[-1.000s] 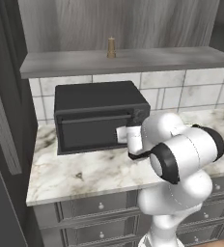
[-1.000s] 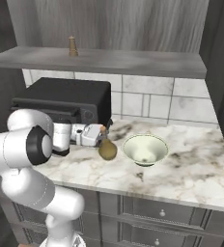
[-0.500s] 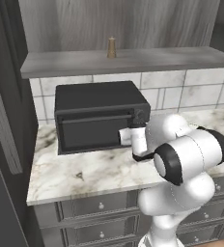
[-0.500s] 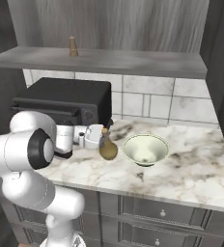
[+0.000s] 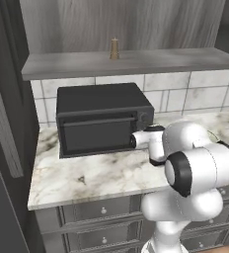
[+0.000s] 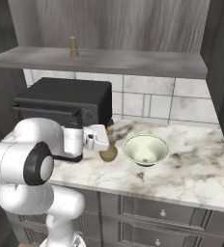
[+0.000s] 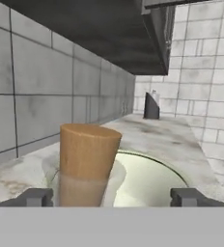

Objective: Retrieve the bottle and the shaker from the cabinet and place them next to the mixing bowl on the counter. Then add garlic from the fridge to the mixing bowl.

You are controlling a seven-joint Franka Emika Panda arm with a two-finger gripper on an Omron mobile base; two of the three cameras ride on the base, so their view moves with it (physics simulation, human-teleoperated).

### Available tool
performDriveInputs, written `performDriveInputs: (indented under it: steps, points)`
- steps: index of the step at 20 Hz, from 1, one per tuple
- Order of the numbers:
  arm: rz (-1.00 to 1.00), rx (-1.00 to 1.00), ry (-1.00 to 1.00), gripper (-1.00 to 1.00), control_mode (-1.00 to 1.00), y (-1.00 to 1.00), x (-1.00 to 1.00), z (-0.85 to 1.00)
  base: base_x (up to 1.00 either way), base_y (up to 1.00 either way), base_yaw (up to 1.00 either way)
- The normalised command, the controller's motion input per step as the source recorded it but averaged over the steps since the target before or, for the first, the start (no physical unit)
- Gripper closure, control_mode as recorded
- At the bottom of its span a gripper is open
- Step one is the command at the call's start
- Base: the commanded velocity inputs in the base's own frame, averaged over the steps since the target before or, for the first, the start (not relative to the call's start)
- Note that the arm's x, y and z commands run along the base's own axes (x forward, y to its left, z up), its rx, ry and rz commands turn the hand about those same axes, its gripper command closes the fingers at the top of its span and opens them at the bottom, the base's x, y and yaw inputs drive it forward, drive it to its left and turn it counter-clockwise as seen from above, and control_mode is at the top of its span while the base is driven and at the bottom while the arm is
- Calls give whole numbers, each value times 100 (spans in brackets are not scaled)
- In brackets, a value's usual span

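The bottle (image 6: pixel 108 152), round, olive-brown and cork-topped, stands upright on the marble counter just left of the pale green mixing bowl (image 6: pixel 146 149). My gripper (image 6: pixel 104 140) is level with the bottle's neck, jaws open. In the hand view the cork (image 7: pixel 88 153) rises between the two spread fingertips, nearer the left one and touching neither. My gripper (image 7: pixel 113 197) faces the bowl (image 7: pixel 147 181) behind it. The small tan shaker (image 5: pixel 114 48) (image 6: pixel 73 46) stands on the grey cabinet shelf above the counter.
A black toaster oven (image 5: pixel 101 118) (image 6: pixel 68 103) sits on the counter under the shelf (image 6: pixel 109 60), close behind my arm. A dark tall panel (image 5: pixel 3 123) borders the counter on the left. Open marble counter (image 6: pixel 191 169) lies right of the bowl.
The gripper was shut on the bottle and has now opened, leaving the bottle standing beside the bowl. Before that the arm carried it slightly toward the bowl.
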Motion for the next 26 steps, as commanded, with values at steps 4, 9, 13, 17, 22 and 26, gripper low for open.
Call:
performDriveInputs:
  steps: [4, 9, 13, 17, 22, 26]
  points:
    - [26, 14, -18, -100, -100, 27, 48, 1, 0, 0, 0]
    - [41, 7, -14, -100, -100, 95, 26, 4, 0, 0, 0]
    - [46, 5, -1, -100, -100, 78, 10, 32, 0, 0, 0]
    - [35, 11, 1, -100, -100, -15, -46, 91, 0, 0, 0]
    - [20, 12, 8, -100, -100, -62, -68, 99, 0, 0, 0]
    - [6, 9, 35, -100, -100, -47, -50, 100, 0, 0, 0]
